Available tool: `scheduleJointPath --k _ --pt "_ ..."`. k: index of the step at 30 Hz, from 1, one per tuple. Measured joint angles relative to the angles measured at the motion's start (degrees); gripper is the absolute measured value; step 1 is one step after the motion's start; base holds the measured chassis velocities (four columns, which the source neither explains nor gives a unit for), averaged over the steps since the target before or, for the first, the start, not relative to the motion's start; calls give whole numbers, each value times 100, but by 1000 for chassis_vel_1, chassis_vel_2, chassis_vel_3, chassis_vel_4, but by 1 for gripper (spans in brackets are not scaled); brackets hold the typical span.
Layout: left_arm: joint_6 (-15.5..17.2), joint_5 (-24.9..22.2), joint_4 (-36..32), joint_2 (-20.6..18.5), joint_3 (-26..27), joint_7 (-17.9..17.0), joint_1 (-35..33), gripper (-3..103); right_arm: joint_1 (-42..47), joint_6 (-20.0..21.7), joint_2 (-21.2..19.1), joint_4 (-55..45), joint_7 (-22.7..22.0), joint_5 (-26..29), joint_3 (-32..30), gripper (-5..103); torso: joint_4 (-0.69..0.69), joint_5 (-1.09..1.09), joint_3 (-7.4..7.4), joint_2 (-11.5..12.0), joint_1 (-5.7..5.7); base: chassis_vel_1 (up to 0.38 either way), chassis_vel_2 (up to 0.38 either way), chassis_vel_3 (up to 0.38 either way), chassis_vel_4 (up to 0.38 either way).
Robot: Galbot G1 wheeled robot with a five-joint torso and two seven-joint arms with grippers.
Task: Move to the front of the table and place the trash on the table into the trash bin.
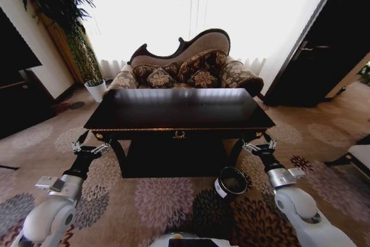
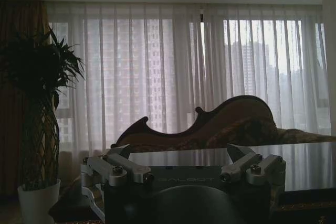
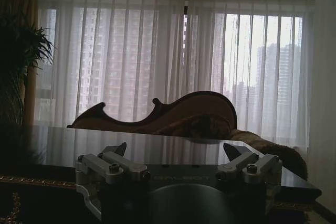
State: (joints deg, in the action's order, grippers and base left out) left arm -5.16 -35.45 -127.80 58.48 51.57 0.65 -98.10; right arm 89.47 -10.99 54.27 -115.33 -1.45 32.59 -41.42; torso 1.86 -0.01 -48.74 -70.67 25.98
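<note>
1. The table [image 1: 179,108] stands straight ahead in the head view, dark and glossy, with gold trim along its front edge and a small gold emblem at the middle of that edge.
2. No trash can be made out on the table top from any view; the surface mostly reflects the bright window.
3. The left gripper [image 1: 91,148] hangs just in front of the table's left front corner, above the level of the top and not touching it.
4. Its jaws are spread wide, with nothing between them; in the left wrist view the left gripper [image 2: 178,156] looks across the table top toward the sofa.
5. The right gripper [image 1: 258,146] hangs just in front of the table's right front corner, also above the level of the top and clear of it.
6. Its jaws are likewise spread apart and hold nothing; in the right wrist view the right gripper [image 3: 176,153] points over the table top.
7. The trash bin [image 1: 231,182] sits on the flowered carpet in front of the table, near its right front leg and just inside the right gripper's arm.
8. The bin tilts its mouth toward the camera; its inside looks black, and whether anything is in it cannot be told.
9. A patterned sofa [image 1: 191,67] with cushions stands directly behind the table, against the curtained window.
10. A potted plant [image 1: 92,79] in a white pot stands beyond the table's left rear corner.
</note>
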Motion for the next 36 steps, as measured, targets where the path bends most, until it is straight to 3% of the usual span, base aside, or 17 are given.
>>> scheduleJointPath --k 36 --pt "0 0 0 0 0 0 1 100 -1 -1 1 0 1 0 0 100 0 0 -2 3 6 131 -138 -133 129"
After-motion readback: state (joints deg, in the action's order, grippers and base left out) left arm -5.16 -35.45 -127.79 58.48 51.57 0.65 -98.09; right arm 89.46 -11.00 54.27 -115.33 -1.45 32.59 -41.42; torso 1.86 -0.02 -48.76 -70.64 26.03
